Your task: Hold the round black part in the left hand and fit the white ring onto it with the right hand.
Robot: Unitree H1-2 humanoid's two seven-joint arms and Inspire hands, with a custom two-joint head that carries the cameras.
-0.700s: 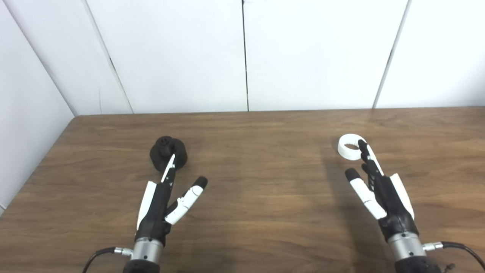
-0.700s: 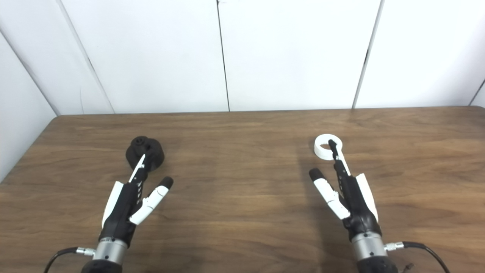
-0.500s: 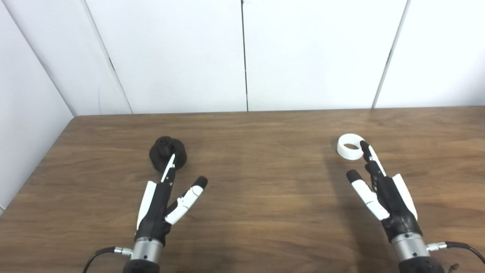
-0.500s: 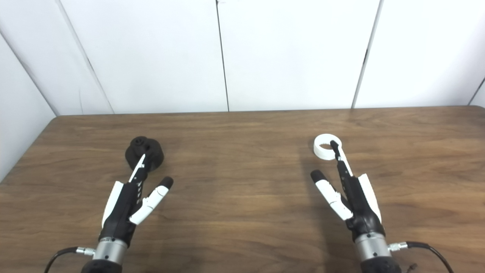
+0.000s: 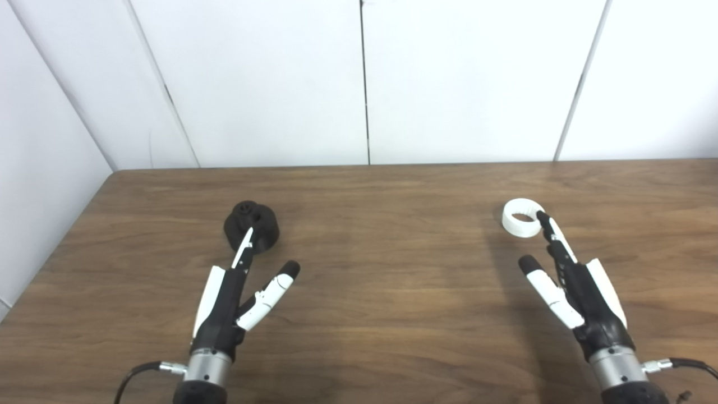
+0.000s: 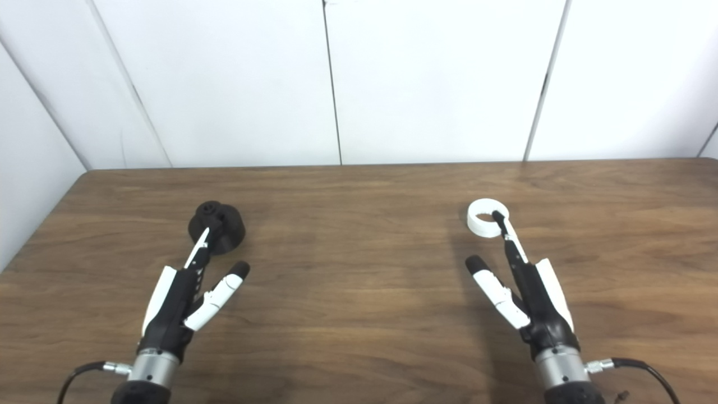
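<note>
The round black part sits on the wooden table at the left. My left hand lies just in front of it, open, fingers stretched toward it with the fingertips overlapping its near side and the thumb spread to the right. The white ring lies flat on the table at the right. Open too, my right hand stretches toward the ring, fingertips at its near right rim, thumb spread to the left. Neither hand holds anything.
White wall panels rise behind the table's far edge. The table's left edge runs diagonally past the black part. A cable trails from the left wrist and another from the right wrist.
Both hands have stayed about where they were; the right fingertips still sit at the ring's rim. The picture has shifted slightly.
</note>
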